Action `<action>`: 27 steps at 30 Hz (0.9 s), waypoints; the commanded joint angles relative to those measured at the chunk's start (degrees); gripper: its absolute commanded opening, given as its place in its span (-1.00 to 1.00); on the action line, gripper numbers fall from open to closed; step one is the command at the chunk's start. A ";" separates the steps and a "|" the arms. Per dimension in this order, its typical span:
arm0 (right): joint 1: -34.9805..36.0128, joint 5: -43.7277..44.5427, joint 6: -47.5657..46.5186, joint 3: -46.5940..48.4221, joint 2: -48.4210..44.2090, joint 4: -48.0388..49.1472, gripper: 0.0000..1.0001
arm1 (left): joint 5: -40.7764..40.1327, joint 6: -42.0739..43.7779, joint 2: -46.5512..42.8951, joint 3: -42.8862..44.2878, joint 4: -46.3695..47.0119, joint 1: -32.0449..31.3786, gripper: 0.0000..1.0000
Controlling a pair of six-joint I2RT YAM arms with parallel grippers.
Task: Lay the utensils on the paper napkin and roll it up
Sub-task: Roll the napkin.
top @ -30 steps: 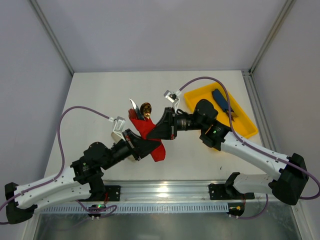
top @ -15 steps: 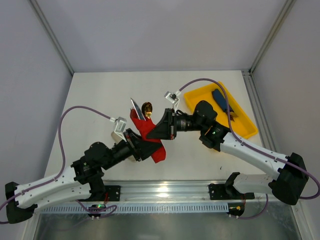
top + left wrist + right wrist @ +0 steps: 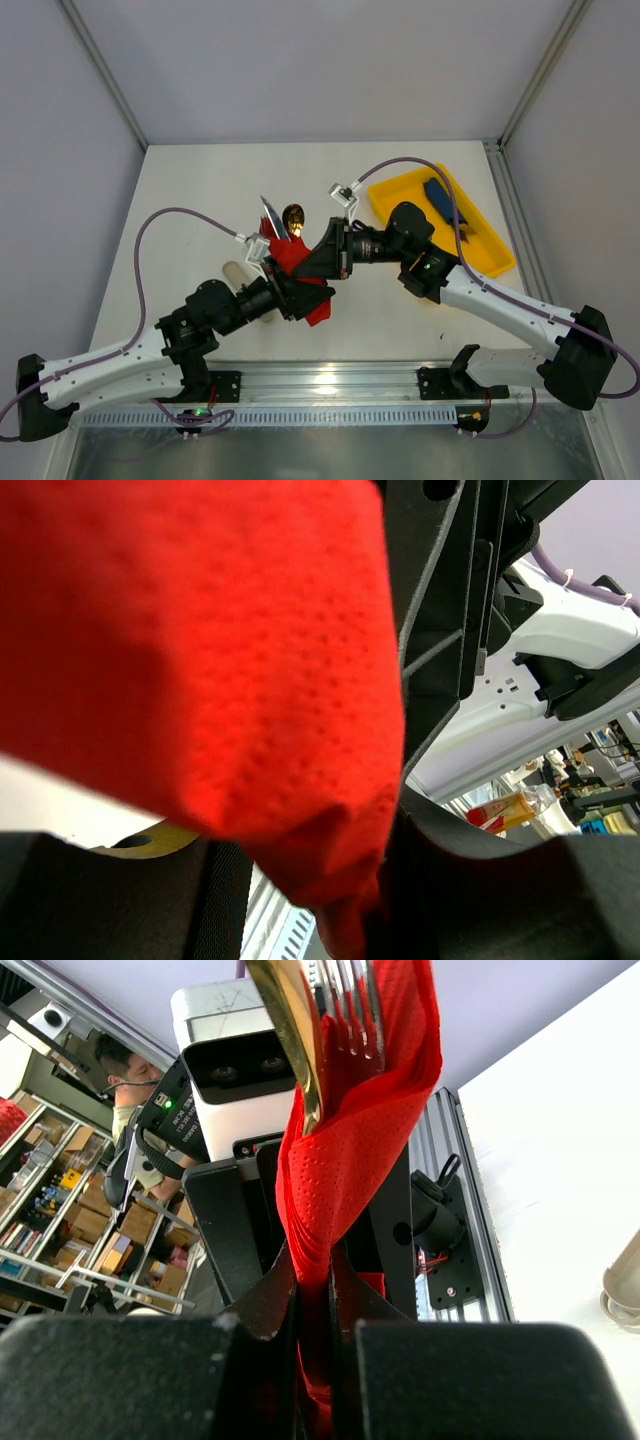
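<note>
The red paper napkin (image 3: 289,256) is wrapped round the utensils and held off the table in the middle. The spoon's bowl (image 3: 293,215) and the fork's tines (image 3: 268,212) stick out of its far end. My right gripper (image 3: 308,267) is shut on the roll; in the right wrist view its jaws (image 3: 315,1300) pinch the red paper (image 3: 350,1160) below the spoon (image 3: 285,1030) and fork (image 3: 350,1005). My left gripper (image 3: 303,291) sits at the roll's near end. Its jaws (image 3: 320,900) stand open, with the napkin (image 3: 200,630) hanging between them and brushing the right finger.
A yellow tray (image 3: 487,240) at the back right holds a flat dark-blue item (image 3: 440,200). A pale beige sleeve (image 3: 235,272) lies on the table beside the left arm, also seen as a beige sleeve (image 3: 625,1280) at the right wrist view's edge.
The left gripper has opened its jaws, and the left arm has shifted a little right and forward. The right gripper still holds the roll in the same place.
</note>
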 commanded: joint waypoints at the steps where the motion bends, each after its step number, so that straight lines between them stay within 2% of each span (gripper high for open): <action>1: 0.37 0.09 0.63 1.54 -1.45 4.92 -0.93 | -0.86 0.72 0.05 1.04 1.10 0.00 -0.05; 7: 0.37 0.00 0.45 1.46 -1.27 4.92 -0.93 | -0.86 0.37 -0.57 -0.19 3.81 0.00 -0.03; 17: 0.37 0.70 -0.87 1.45 -1.80 3.16 -0.93 | -2.71 -0.33 -2.32 -1.77 4.08 0.00 -0.16; 27: 0.55 0.97 -1.13 1.37 -2.06 2.64 -0.92 | -3.85 -0.69 -3.12 -2.22 3.99 0.00 -0.52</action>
